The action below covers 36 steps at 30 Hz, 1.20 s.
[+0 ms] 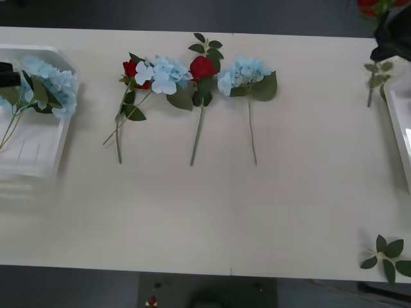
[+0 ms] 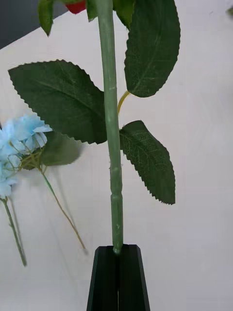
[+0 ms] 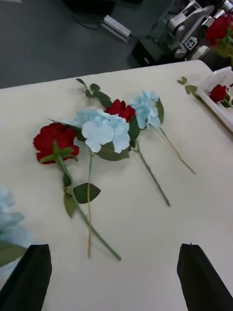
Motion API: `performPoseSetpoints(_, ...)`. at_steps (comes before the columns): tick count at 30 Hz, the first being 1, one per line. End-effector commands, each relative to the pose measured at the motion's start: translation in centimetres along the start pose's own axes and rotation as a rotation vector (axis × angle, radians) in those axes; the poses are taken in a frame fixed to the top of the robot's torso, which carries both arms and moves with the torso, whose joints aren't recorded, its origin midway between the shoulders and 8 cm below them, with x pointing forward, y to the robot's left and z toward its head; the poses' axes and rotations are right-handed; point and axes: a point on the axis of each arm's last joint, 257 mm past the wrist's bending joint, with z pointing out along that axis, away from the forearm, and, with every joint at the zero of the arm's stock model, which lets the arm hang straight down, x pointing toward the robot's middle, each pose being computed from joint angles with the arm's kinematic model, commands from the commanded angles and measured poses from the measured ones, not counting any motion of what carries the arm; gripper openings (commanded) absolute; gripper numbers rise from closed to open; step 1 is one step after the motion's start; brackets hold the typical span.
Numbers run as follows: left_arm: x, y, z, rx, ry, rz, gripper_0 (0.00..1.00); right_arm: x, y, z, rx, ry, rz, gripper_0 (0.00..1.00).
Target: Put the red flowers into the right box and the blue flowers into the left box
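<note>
- Right gripper (image 2: pixel 118 250): black fingers pressed together on the thin green stem of a red rose (image 2: pixel 110 126). The stem rises straight out from the fingertips, serrated leaves spread to either side of it, and a sliver of the red bloom sits at its far end.
- Right box (image 1: pixel 399 112): at the table's right edge, just below the right arm in the front view. A red bloom (image 3: pixel 218 92) already lies inside it.
- Left gripper (image 3: pixel 114 274): black fingers spread wide apart, holding nothing. It sits at the table's left end over the left box (image 1: pixel 38 151), which contains a blue hydrangea (image 1: pixel 51 83).
- Table (image 1: pixel 212 212): ahead of the left gripper lie four flowers in a row. Nearest is a red rose (image 3: pixel 54 142), then a blue hydrangea (image 3: pixel 102 131) overlapping it, a second red rose (image 3: pixel 120 109), and a second blue hydrangea (image 3: pixel 145 108) farthest away.
- Leaf sprig (image 1: pixel 387 255): loose at the table's near right corner, well apart from both grippers.
</note>
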Motion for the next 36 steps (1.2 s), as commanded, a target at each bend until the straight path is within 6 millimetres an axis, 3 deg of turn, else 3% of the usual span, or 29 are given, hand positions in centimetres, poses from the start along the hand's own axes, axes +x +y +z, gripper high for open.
performPoseSetpoints(1, -3.0, -1.2, 2.5, -0.035, 0.089, -0.037, 0.75, -1.1, -6.1, -4.7, 0.134, 0.022, -0.197, 0.00)
performPoseSetpoints(4, -3.4, -1.8, 4.7, -0.070, 0.141, -0.049, 0.75, -1.0, -11.8, -6.2, 0.212, 0.064, -0.221, 0.00)
performPoseSetpoints(7, -3.6, -2.7, 6.2, -0.101, 0.181, -0.103, 0.75, -0.6, -17.6, -6.2, 0.251, 0.090, -0.224, 0.00)
performPoseSetpoints(11, -3.4, -4.0, 7.5, -0.172, 0.244, -0.147, 0.74, 0.0, -24.4, -4.9, 0.263, 0.071, -0.177, 0.00)
performPoseSetpoints(14, -2.6, -4.6, 8.6, -0.233, 0.286, -0.194, 0.74, 0.3, -28.3, -3.3, 0.326, 0.051, -0.219, 0.00)
performPoseSetpoints(18, -1.0, -4.6, 9.8, -0.317, 0.335, -0.246, 0.72, 1.1, -31.2, -1.1, 0.411, 0.039, -0.254, 0.00)
performPoseSetpoints(23, 0.2, -3.9, 11.5, -0.392, 0.367, -0.256, 0.71, 1.6, -33.5, 1.4, 0.527, 0.034, -0.318, 0.00)
performPoseSetpoints(28, 1.0, -3.5, 13.5, -0.436, 0.366, -0.286, 0.66, 1.1, -34.5, 3.2, 0.620, -0.012, -0.337, 0.00)
performPoseSetpoints(32, 0.1, -3.4, 14.8, -0.456, 0.339, -0.252, 0.62, 1.1, -34.8, 3.6, 0.648, -0.012, -0.355, 0.00)
performPoseSetpoints(33, -0.3, -3.5, 15.2, -0.450, 0.320, -0.247, 0.59, 1.0, -34.8, 3.4, 0.651, -0.012, -0.361, 0.26)
performPoseSetpoints(34, -0.9, -3.7, 15.7, -0.439, 0.297, -0.239, 0.57, 1.2, -34.9, 3.4, 0.653, -0.004, -0.364, 0.47)
performPoseSetpoints(36, -1.7, -3.9, 16.8, -0.422, 0.251, -0.227, 0.56, 1.9, -35.1, 3.2, 0.653, 0.030, -0.361, 0.72)
